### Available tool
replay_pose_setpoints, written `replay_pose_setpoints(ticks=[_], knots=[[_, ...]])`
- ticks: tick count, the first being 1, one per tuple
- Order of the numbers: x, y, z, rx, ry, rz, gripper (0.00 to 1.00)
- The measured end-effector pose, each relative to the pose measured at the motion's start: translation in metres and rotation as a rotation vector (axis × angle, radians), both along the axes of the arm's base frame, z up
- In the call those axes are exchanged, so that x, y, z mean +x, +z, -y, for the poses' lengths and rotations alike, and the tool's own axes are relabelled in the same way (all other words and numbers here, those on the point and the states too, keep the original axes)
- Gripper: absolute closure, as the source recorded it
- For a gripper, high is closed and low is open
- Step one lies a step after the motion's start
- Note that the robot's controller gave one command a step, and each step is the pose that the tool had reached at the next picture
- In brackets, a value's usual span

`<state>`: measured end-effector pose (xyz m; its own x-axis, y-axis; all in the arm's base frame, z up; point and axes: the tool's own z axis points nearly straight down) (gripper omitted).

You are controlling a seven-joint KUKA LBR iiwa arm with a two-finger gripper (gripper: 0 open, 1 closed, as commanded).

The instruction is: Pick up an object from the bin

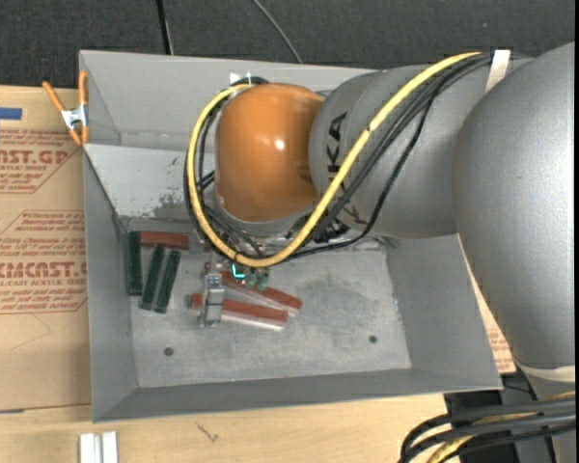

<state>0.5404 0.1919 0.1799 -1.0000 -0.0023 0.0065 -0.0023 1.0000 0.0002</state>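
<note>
A: How far has the pick been carried?
B: Nothing is seen lifted. The two-finger gripper (pixel 212 302) is set low in the grey metal bin (pixel 352 302), at the left end of the flat red-brown sticks (pixel 262 308) lying mid-floor. Whether it is spread or pressed together cannot be told, so grasp and lift are judged outstanding

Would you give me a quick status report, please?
Gripper down at red bars, bin centre. Bars lying flat, unlifted. Dark green bars close beside.

The arm (pixel 415 181) bears the black letters "KA" (partly hidden); the cardboard (pixel 29 196) reads "CAST.GP", "CAST ACRYLIC".
</note>
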Motion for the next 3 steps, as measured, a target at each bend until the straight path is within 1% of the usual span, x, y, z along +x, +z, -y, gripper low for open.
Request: replay_pose_setpoints(ticks=[1,2,3], knots=[[0.002,0.004,0.001,0.001,-0.001,0.007,0.0],[-0.016,-0.109,0.078,0.001,0.003,0.007,1.0],[-0.017,-0.11,0.078,0.001,0.002,0.007,0.0]])
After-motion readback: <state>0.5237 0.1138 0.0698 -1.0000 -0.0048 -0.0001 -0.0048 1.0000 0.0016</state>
